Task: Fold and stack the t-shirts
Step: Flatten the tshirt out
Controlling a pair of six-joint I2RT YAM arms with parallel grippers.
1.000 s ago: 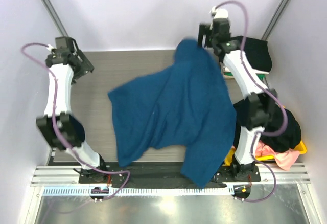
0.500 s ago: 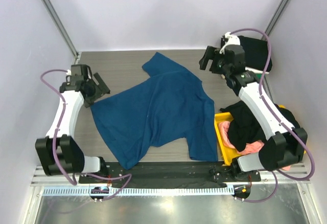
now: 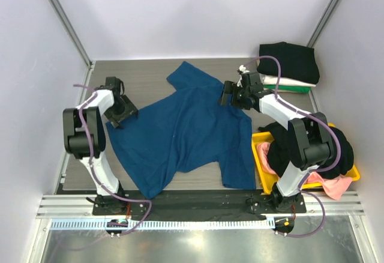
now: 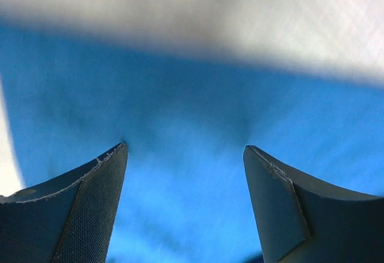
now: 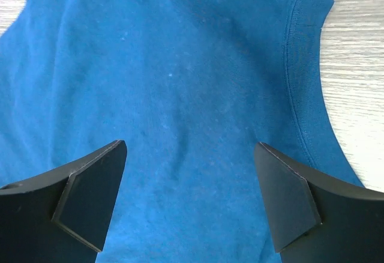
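So the dark blue t-shirt [image 3: 186, 131] lies spread out on the counter [image 3: 150, 77], presumably for folding, with the left pincer [image 4: 185, 146] and right pincer [image 5: 191, 144] both open over its opposite edges, gripping nothing.

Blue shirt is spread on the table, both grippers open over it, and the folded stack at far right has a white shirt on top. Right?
Not the top: the top external view shows a black shirt uppermost, a white shirt beneath it. The blue shirt lies spread out, left gripper and right gripper open over it.
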